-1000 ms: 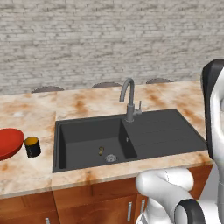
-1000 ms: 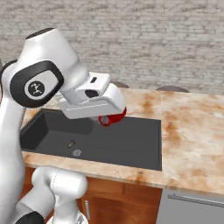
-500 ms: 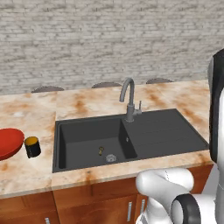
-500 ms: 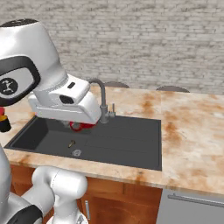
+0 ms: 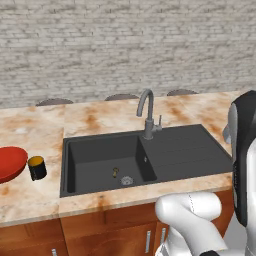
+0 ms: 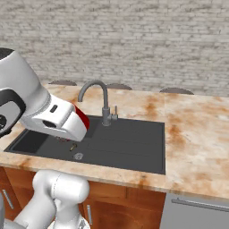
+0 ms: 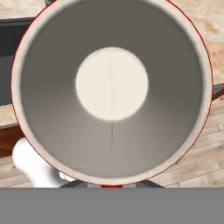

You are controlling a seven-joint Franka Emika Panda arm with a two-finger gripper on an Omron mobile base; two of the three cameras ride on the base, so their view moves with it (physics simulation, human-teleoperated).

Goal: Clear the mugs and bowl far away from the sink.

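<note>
"Where's the red mug (image 7: 111,87)?"
"I have it clamped in the jaws, mouth toward the hand camera, carried above the sink (image 6: 129,143). Beyond, the black mug (image 5: 37,168) and bowl (image 5: 10,164) sit at the counter's left edge, apparently already cleared."

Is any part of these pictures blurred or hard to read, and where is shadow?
Hand view: the red mug sits so near that its rim looks soft, its wall shaded, its base bright. Left base view: sharp, the sink evenly lit. Right base view: sharp too.
</note>
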